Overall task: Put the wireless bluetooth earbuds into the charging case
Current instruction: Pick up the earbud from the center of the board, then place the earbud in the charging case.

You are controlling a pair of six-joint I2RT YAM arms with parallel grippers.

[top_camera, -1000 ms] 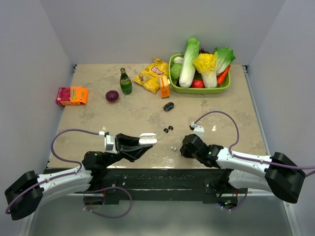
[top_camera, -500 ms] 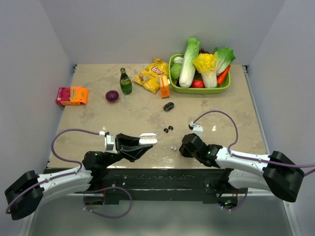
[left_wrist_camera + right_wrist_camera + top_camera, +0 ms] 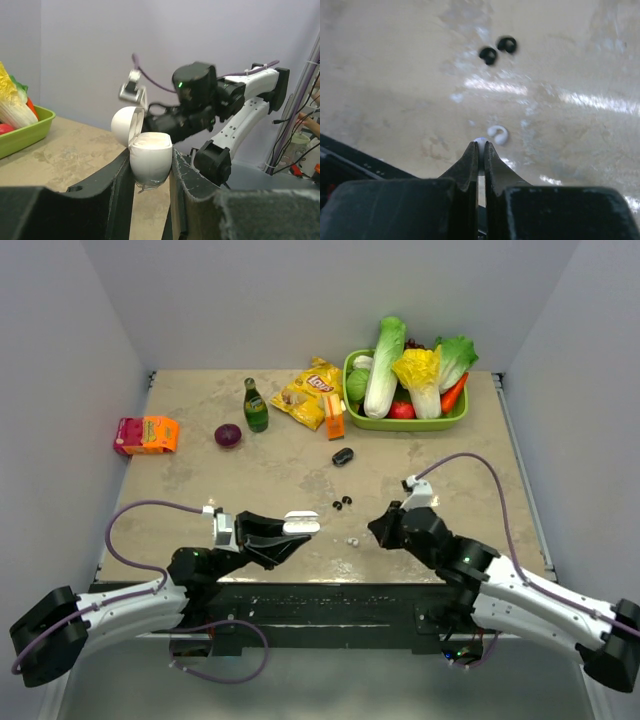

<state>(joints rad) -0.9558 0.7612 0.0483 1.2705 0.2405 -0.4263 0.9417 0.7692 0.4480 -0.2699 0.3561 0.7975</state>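
Observation:
My left gripper (image 3: 150, 167) is shut on the white charging case (image 3: 150, 156), held above the table's near edge with its lid (image 3: 126, 125) flipped open; from above the case (image 3: 300, 523) shows at the fingertips. My right gripper (image 3: 480, 146) is shut and empty above the table. Two white earbuds lie on the table below it, also seen from above (image 3: 353, 539). Two black earbuds (image 3: 497, 50) lie together farther out (image 3: 342, 503).
A small black case (image 3: 343, 455) lies mid-table. A green basket (image 3: 352, 410) of vegetables stands at the back right, with a chip bag (image 3: 310, 390), a green bottle (image 3: 255, 406), a red onion (image 3: 228, 435) and an orange-pink box (image 3: 146, 434) along the back.
My right gripper's jaws have closed, and the right arm has lifted and drawn back to the right. The left arm has stayed still with the case.

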